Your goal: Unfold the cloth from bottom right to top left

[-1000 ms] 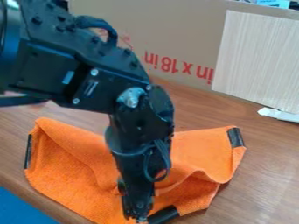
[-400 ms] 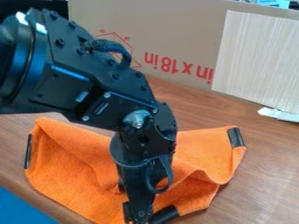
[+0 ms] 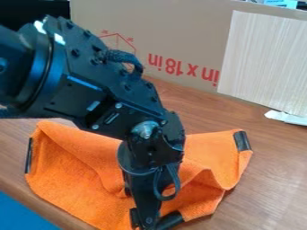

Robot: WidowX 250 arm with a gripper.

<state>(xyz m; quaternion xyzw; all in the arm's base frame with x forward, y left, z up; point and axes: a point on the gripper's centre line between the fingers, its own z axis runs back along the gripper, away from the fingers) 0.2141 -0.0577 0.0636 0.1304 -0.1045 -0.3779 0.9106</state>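
One orange cloth (image 3: pixel 72 179) on a brown wooden table (image 3: pixel 267 175), kinda rumpled, with folds running through the middle and a raised ripple toward the right side. It's got black corner patches: a left patch (image 3: pixel 28 155), a right patch (image 3: pixel 242 140) and a front patch (image 3: pixel 171 220) down near the bottom of the view.

The black arm (image 3: pixel 99 96) comes in from the upper left and bends down over the middle of the cloth, so a good chunk of it is hidden. The gripper (image 3: pixel 144 224) points down at the cloth's front part, right by that front patch. Honestly can't tell how far open it is or whether it's got any cloth pinched.

Behind all that there's a cardboard box (image 3: pixel 174 36) with a pale panel (image 3: pixel 264 63) up against it, a white scrap (image 3: pixel 286 117) over at the right, and something blue (image 3: pixel 21 213) in the lower left corner.
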